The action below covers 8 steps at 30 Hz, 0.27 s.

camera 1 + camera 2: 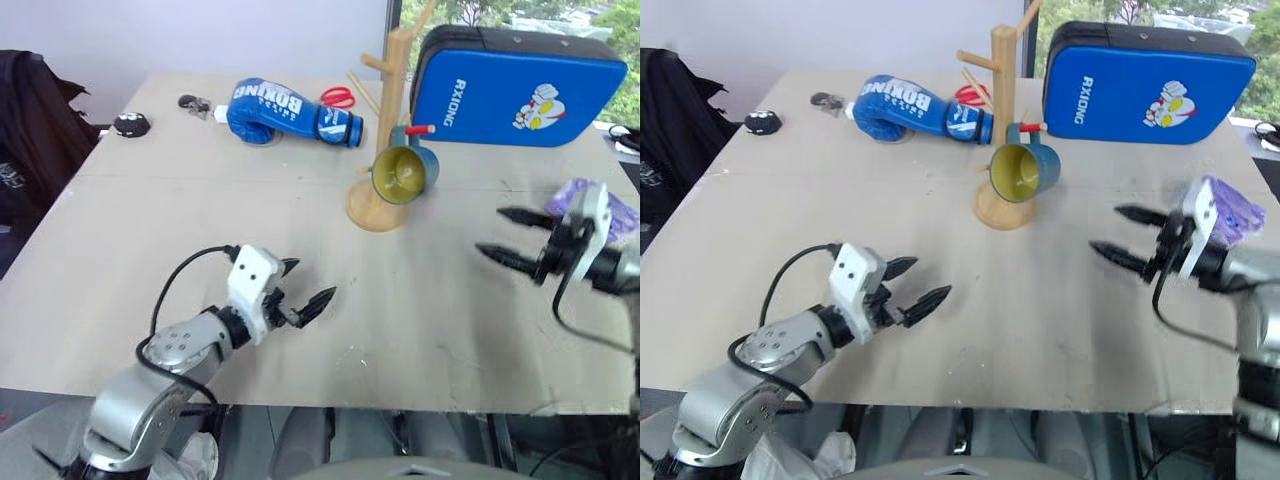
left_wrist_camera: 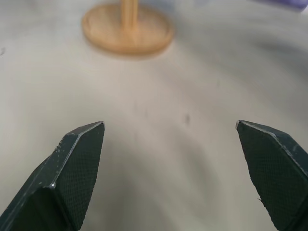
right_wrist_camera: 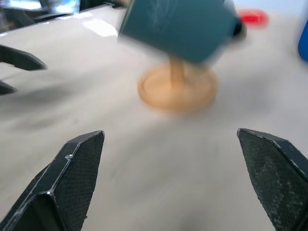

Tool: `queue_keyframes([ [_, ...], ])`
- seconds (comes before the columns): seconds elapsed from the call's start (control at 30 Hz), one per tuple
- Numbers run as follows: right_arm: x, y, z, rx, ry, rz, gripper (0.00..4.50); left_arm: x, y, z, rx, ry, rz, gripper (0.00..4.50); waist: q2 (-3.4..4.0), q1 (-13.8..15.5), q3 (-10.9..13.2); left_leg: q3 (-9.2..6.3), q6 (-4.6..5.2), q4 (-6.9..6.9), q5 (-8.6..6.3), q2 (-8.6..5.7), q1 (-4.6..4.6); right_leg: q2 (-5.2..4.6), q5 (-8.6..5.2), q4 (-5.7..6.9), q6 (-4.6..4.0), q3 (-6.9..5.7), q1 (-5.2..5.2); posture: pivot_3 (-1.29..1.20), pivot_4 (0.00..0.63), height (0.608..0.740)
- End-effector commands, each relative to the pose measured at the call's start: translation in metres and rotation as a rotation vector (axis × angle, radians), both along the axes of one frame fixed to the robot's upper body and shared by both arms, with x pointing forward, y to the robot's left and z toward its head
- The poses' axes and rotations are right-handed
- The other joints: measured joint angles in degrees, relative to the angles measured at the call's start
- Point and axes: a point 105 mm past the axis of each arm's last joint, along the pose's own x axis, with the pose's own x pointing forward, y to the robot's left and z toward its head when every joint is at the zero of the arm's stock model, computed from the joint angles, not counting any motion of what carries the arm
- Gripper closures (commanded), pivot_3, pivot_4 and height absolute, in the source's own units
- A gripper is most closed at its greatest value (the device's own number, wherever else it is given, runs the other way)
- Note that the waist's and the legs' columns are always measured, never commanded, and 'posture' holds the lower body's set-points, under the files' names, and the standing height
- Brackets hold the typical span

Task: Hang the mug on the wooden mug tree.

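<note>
The teal-blue mug [image 1: 405, 172] with its yellow inside hangs tilted by its handle on the red-tipped peg [image 1: 421, 129] of the wooden mug tree [image 1: 398, 90], above the round base [image 1: 375, 210]. My right gripper [image 1: 492, 232] stands open to the right of the tree, apart from the mug, with nothing between its fingers. In the right wrist view the mug [image 3: 178, 29] and the base [image 3: 177, 89] lie ahead of that gripper [image 3: 171, 132]. My left gripper [image 1: 310, 282] is open and empty, low over the table near its front edge, pointing toward the base [image 2: 127, 29].
At the back of the table lie a blue boxing glove [image 1: 285, 110], red scissors [image 1: 338, 97] and a blue strike pad [image 1: 515, 85]. A purple packet [image 1: 600, 205] sits at the right edge, behind my right gripper. A small black object [image 1: 131, 124] rests at the far left.
</note>
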Motion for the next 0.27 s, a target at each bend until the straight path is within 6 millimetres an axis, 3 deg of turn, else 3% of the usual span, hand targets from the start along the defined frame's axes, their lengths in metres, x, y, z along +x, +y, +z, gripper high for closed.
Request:
queue_keyframes([
  [0.03, -0.024, -0.008, -0.027, -0.103, -0.068, -0.133, 0.02, -0.004, 0.006, -0.015, 0.022, -0.016, 0.014, 0.0, 0.04, -0.1, 0.0, 0.02, 0.01, 0.0, -0.01, 0.01, 0.08, 0.01, 0.0, -0.03, 0.0, -0.01, 0.09, 0.0, 0.15, 0.737],
  [0.1, -0.039, -0.014, -0.05, -0.093, -0.042, -0.218, 0.02, -0.007, 0.011, -0.026, 0.039, -0.012, 0.011, 0.0, 0.03, -0.3, 0.0, 0.13, 0.23, 0.02, -0.13, -0.01, 0.22, 0.01, 0.0, -0.02, 0.0, 0.06, 0.18, 0.0, 0.15, 0.737],
  [0.27, -0.051, -0.02, -0.067, -0.077, -0.025, -0.25, 0.02, -0.012, 0.014, -0.037, 0.066, -0.023, -0.034, 0.0, -0.01, -1.1, 0.0, 0.14, 0.27, -0.02, -0.16, 0.08, 0.87, 0.07, -0.12, -0.05, -0.16, 0.2, 0.74, 0.0, 0.15, 0.737],
])
